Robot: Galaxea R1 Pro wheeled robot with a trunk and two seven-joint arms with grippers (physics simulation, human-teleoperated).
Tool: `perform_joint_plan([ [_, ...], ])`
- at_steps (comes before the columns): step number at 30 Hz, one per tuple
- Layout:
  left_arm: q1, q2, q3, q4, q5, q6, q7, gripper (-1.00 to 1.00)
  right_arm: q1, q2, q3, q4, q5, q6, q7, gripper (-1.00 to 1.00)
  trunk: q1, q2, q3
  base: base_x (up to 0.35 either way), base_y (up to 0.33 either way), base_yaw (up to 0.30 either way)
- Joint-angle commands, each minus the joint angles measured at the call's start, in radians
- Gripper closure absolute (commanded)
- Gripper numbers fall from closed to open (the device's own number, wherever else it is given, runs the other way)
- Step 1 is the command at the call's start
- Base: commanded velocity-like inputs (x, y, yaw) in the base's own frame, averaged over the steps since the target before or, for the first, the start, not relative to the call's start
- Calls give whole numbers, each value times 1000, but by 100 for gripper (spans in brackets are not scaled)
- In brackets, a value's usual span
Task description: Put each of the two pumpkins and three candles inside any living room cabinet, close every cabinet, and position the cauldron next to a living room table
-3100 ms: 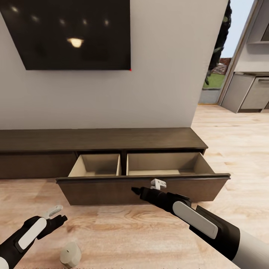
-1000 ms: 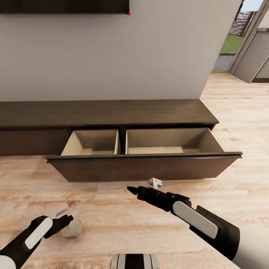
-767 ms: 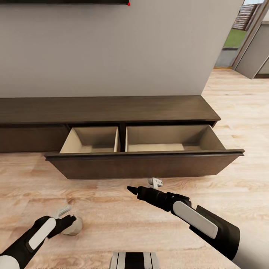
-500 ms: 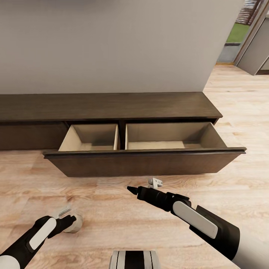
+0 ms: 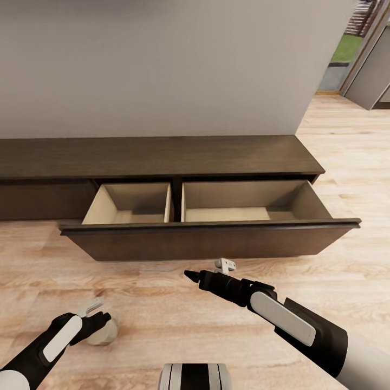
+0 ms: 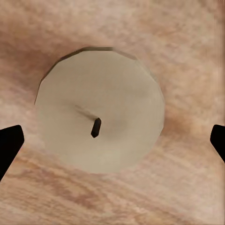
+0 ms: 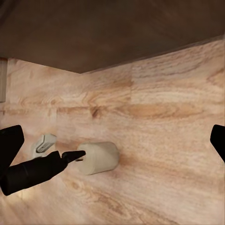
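Moved: the head camera has tilted down; left end effector (image 5: 97,314) has come down over the candle (image 5: 103,331) on the floor

Head: cabinet (image 5: 206,241) drawer open, seemingly empty; right end effector (image 5: 208,273) idle, fingers apart

Left wrist: fingers (image 6: 9,145) spread around candle (image 6: 100,123), untouched

Right wrist: candle (image 7: 97,158) upright

Progress: nothing stored yet

My head camera looks down and forward over both arms at the cabinet (image 5: 206,241). My left wrist camera sits close above a candle (image 6: 100,110); my right wrist camera shares it (image 7: 97,157) from farther off.

Both arms reach forward, left claw (image 5: 100,319) and right claw (image 5: 190,274) spread (low).
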State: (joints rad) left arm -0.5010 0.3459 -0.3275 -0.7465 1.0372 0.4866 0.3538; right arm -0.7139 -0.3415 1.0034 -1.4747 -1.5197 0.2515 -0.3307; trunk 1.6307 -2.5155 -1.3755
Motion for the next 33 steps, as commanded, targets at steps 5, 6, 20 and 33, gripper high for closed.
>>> perform_joint_plan([
  [5,-1,2,-5,-2,11,0,10,-100,-1,-1,1,-1,-6,0,-7,-100,0,0,-1,111,0,0],
  [6,-1,2,-5,-2,11,0,10,-100,-1,-1,1,-1,-6,0,-7,-100,0,0,-1,79,0,0],
  [20,-1,1,-4,-2,11,0,10,-100,-1,-1,1,-1,-7,0,-7,-100,0,0,-1,39,19,0],
  [33,-1,1,-4,-2,11,0,10,-100,-1,-1,1,-1,-7,0,-7,-100,0,0,-1,12,35,0],
])
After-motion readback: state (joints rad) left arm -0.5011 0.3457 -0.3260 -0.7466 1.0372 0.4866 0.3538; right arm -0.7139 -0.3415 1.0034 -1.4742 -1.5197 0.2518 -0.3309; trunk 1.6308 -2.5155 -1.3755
